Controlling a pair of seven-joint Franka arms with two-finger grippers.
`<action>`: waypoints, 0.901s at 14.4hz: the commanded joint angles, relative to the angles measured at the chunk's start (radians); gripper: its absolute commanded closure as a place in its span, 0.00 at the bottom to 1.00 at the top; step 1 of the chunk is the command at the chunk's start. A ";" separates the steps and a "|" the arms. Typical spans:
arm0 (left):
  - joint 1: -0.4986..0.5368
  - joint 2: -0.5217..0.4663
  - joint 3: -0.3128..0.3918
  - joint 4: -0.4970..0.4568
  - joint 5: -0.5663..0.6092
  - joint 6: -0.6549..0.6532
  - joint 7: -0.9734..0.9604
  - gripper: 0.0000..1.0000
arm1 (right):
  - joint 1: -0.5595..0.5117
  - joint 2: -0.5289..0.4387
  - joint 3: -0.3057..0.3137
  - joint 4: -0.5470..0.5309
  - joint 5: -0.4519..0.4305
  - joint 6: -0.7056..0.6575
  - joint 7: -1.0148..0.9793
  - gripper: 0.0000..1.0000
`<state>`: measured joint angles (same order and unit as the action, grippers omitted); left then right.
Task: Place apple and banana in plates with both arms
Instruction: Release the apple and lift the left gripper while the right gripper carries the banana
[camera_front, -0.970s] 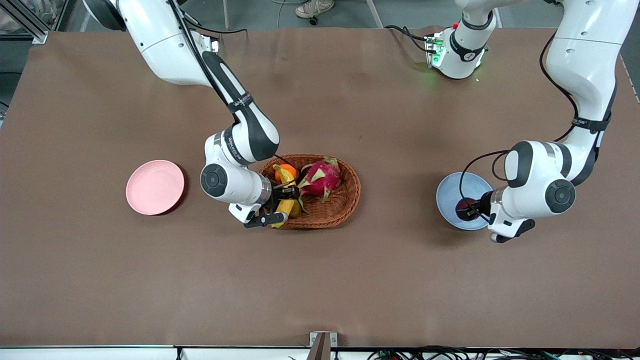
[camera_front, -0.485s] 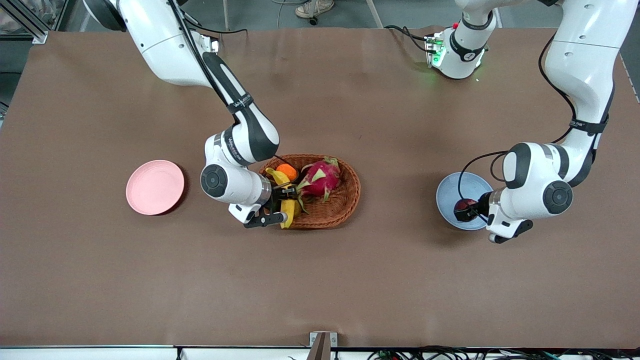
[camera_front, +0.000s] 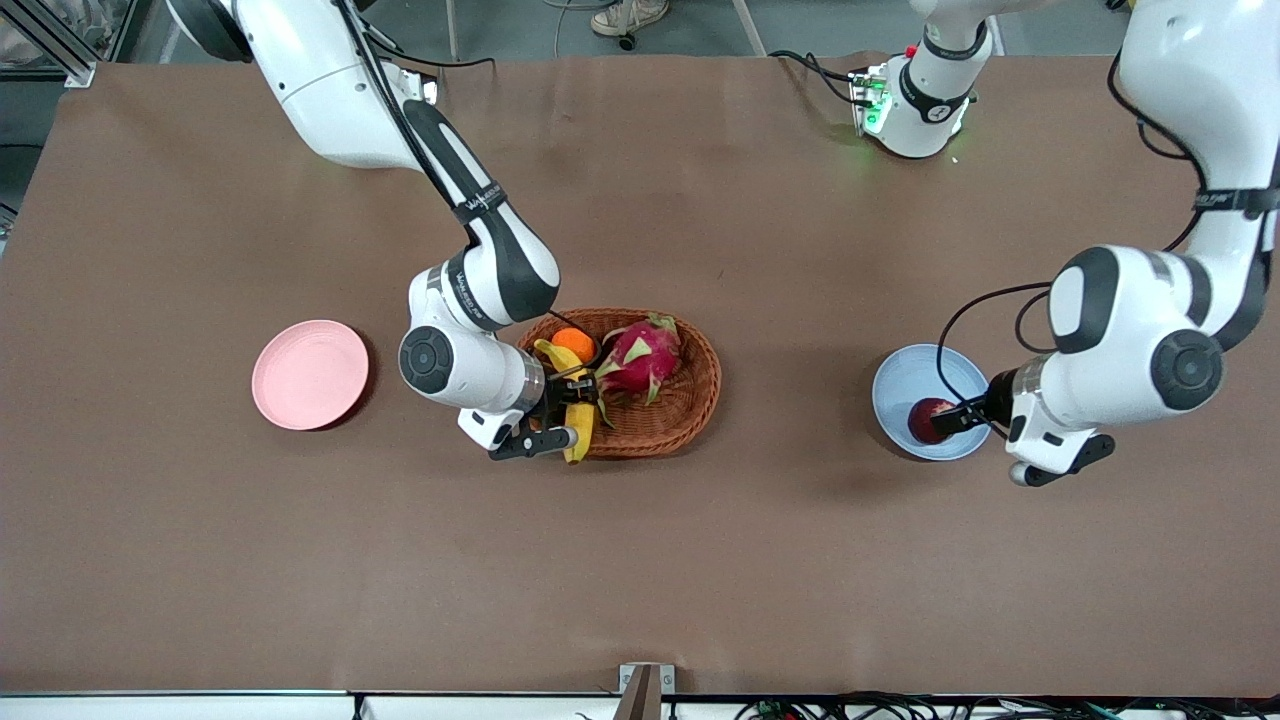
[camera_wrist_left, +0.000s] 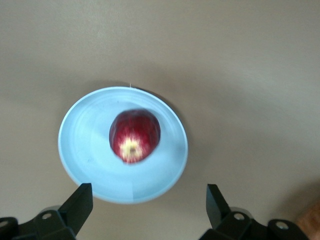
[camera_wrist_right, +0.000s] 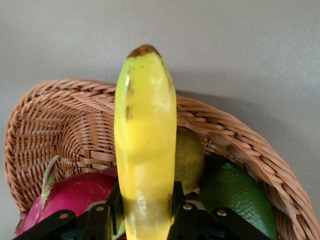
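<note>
We are noting the task as half done; the apple (camera_wrist_left: 134, 136) is sitting in the blue plate (camera_front: 897, 384) toward the left arm's end of the desk (camera_front: 640, 560), free of any grip; the left gripper (camera_wrist_left: 150, 205) is hovering over that plate with its fingers (camera_wrist_left: 80, 200) spread wide and empty.

We are seeing the right gripper (camera_front: 566, 403) at the rim of the wicker basket (camera_front: 690, 400) nearest the right arm's end, its fingers (camera_wrist_right: 107, 212) pinching the banana (camera_wrist_right: 145, 150) across its middle; the banana is sticking out over the basket's rim, above a dragon fruit (camera_front: 640, 357), an orange (camera_front: 573, 342) and two green fruits (camera_wrist_right: 235, 200).

We are judging the step in hand to be the banana lift; the next move is calling for a clean rise out of the basket, then a carry over bare desk to the pink plate (camera_front: 310, 374), which is lying well apart toward the right arm's end; the long fruit may swing in the pinch.

The desk is covered in plain brown matting; cables are running along its edges.
</note>
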<state>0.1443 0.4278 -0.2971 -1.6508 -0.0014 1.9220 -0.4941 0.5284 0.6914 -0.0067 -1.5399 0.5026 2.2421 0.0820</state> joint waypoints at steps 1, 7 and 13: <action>0.000 -0.064 -0.023 0.060 -0.002 -0.115 -0.003 0.00 | -0.002 -0.041 -0.015 0.006 0.016 -0.033 0.004 0.73; 0.006 -0.254 -0.025 0.069 0.011 -0.126 0.037 0.00 | -0.073 -0.176 -0.286 -0.002 -0.059 -0.378 -0.043 0.73; 0.008 -0.274 -0.024 0.227 0.012 -0.323 0.141 0.00 | -0.088 -0.296 -0.449 -0.213 -0.304 -0.377 -0.051 0.73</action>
<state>0.1468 0.1431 -0.3153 -1.4820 -0.0006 1.6664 -0.3846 0.4236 0.4750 -0.4162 -1.6292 0.2449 1.8428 0.0258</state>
